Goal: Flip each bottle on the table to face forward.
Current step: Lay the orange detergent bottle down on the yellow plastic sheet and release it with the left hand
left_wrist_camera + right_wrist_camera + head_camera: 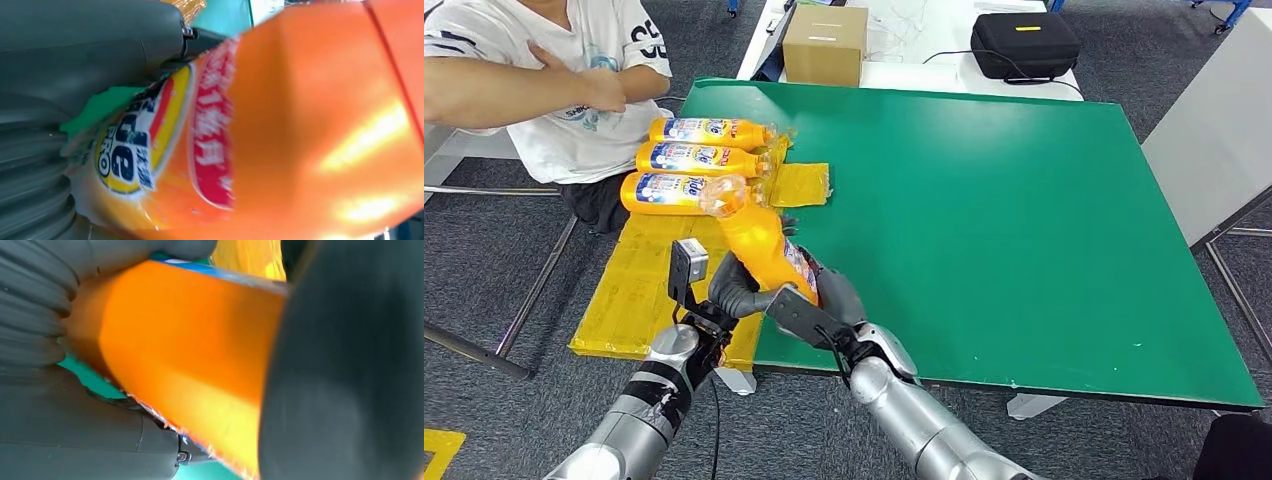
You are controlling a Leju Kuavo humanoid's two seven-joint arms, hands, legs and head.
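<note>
From the head view, both hands are around one orange bottle (pixel 762 250) near the front-left part of the green table (pixel 1024 230): the left hand (pixel 734 290) is cupping its lower end from the left, and the right hand (pixel 829 300) is open against it from the right, so the bottle is sitting tilted between them with its clear cap pointing away toward the other bottles. Three more bottles (pixel 699 160) are lying side by side on yellow sheets (pixel 639 290) at the table's left edge, labels up, with a person (pixel 554 80) sitting just behind them, arms folded. In the left wrist view, the label side of the bottle (pixel 165 150) is showing right up against the grey thumb (pixel 100 45), fingers pressing on it. In the right wrist view, the plain orange back of the bottle (pixel 190 345) is lying in that open hand, with a dark finger (pixel 350 380) curling over it. So I'd say it's mid-flip on bottle number four. The next move probably calls for rolling it so the label faces up like the rest, then laying it down beside the row without bumping the nearest cap.
</note>
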